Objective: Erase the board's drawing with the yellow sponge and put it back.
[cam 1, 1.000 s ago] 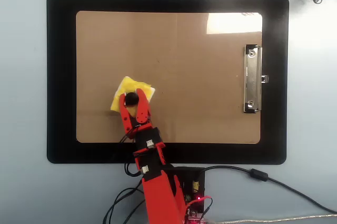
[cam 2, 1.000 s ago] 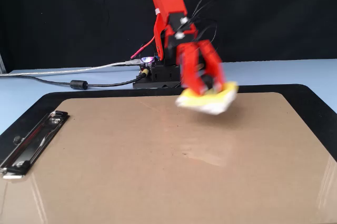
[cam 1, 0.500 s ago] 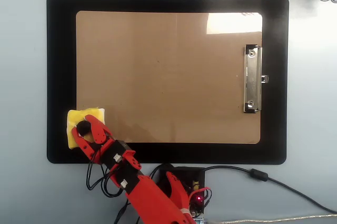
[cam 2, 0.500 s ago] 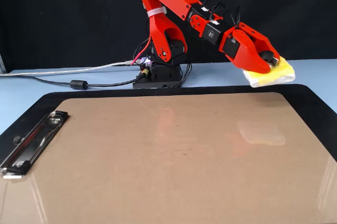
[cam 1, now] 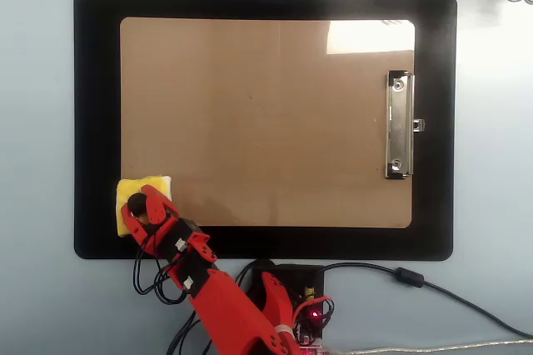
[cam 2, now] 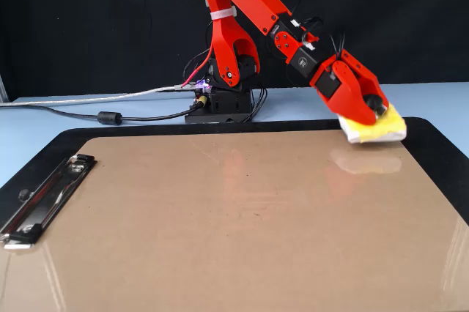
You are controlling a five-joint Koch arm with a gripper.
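The brown board (cam 1: 266, 122) lies on a black mat (cam 1: 96, 122), with its silver clip (cam 1: 399, 126) at the right in the overhead view. No pen stroke shows on the board (cam 2: 234, 217) in either view. The yellow sponge (cam 1: 155, 182) sits at the board's lower left corner, mostly on the board. My red gripper (cam 1: 137, 207) is down on it, jaws closed around its black knob. In the fixed view the sponge (cam 2: 392, 123) is at the far right under the gripper (cam 2: 374, 107), and it looks slightly tilted.
The arm's base (cam 1: 291, 297) stands just off the mat's near edge in the overhead view, with loose wires beside it. A black cable with a ferrite lump (cam 1: 408, 276) runs off to the right. The clip (cam 2: 44, 198) sticks up at the left in the fixed view.
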